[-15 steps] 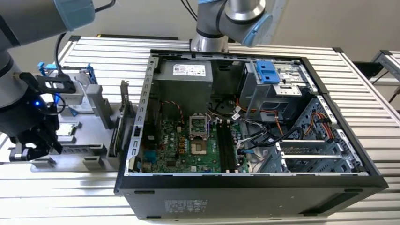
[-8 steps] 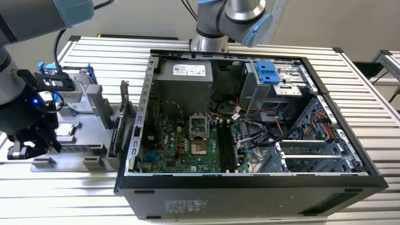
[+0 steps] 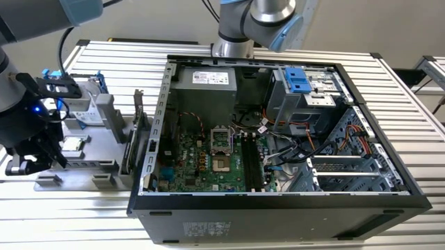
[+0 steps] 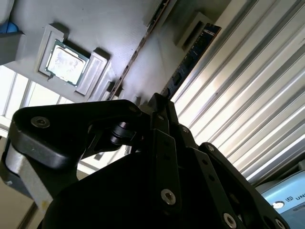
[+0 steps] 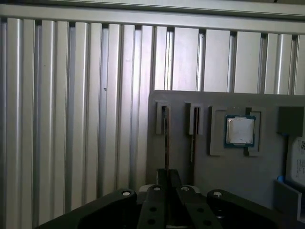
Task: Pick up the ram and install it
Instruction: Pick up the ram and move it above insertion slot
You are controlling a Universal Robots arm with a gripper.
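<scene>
Looking at the first wrist view, the claw [image 5: 168,173] seems pinched together on the ram [image 5: 166,138]. The stick is held on edge above its empty slot in the grey tray [image 5: 181,102], in the row just beside the tray's border with the ribbed worktop [image 5: 71,119], and its thin edge runs straight into the claw's tips. A second stick [image 5: 192,138] stands in the next slot, with a processor chip [image 5: 239,130] beyond it. My take: it's light and stiff but fragile, so grip the flat faces near the bare long edge, away from the contacts — and no twisting. Hard to make out: how much of the stick sits between the pads, since the claw's own body hides that part.
</scene>
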